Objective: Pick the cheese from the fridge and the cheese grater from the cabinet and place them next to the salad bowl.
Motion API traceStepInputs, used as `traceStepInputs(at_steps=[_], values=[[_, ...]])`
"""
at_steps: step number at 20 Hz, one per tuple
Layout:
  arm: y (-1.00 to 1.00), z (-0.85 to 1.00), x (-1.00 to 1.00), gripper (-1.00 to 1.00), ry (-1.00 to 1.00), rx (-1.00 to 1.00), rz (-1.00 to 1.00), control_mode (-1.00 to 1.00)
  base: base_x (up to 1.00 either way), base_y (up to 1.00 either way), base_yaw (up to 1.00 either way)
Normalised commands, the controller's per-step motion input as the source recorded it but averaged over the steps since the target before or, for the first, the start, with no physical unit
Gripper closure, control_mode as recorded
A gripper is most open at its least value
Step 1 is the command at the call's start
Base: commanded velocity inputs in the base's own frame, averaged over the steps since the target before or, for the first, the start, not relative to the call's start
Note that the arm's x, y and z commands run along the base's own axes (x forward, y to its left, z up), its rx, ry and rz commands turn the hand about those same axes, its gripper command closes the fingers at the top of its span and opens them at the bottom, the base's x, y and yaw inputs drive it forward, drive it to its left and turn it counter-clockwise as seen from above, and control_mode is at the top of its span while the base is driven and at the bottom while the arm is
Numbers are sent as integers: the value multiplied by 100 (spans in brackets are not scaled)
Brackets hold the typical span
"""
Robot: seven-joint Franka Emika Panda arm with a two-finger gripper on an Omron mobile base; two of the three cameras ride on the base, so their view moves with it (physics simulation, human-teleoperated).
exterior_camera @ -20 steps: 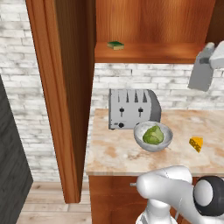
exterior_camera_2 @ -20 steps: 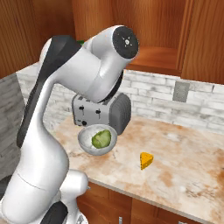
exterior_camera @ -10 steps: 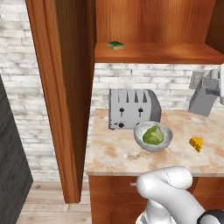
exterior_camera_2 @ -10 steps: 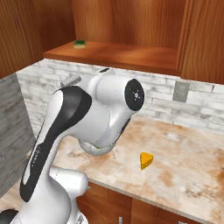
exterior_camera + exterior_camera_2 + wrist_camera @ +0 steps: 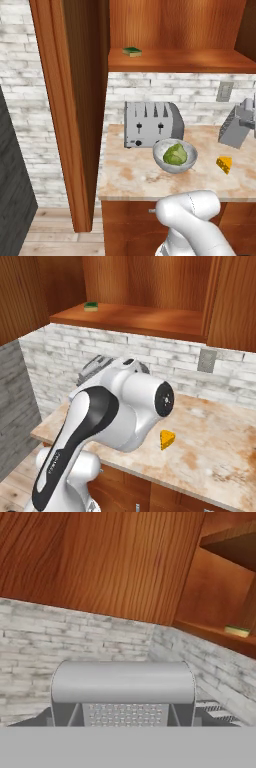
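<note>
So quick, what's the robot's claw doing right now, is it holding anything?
Gripper: closed on the cheese grater, held in the air to the right of the salad bowl.

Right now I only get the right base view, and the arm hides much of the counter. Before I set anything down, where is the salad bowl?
Observer: The salad bowl stands on the counter, just in front of the toaster.
Operator: How is the cheese placed relative to it?
Observer: In the left base view the cheese lies to the bowl's right, apart from it.
Operator: And the grater?
Observer: The cheese grater hangs tilted above the counter on the near side of the cheese, held in the gripper.
</note>
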Motion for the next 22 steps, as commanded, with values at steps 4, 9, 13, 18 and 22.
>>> traceStepInputs(at_steps=[4,9,13,18,22], values=[[-46,-47,-18,100,5,0,1,-100,0,0,0],[-29,-50,-6,100,11,-3,0,-100,0,0,0],[-11,-57,-1,100,10,-4,0,-100,0,0,0],[-6,-61,0,100,1,0,0,-100,0,0,0],[0,-51,0,100,0,3,0,-100,0,0,0]])
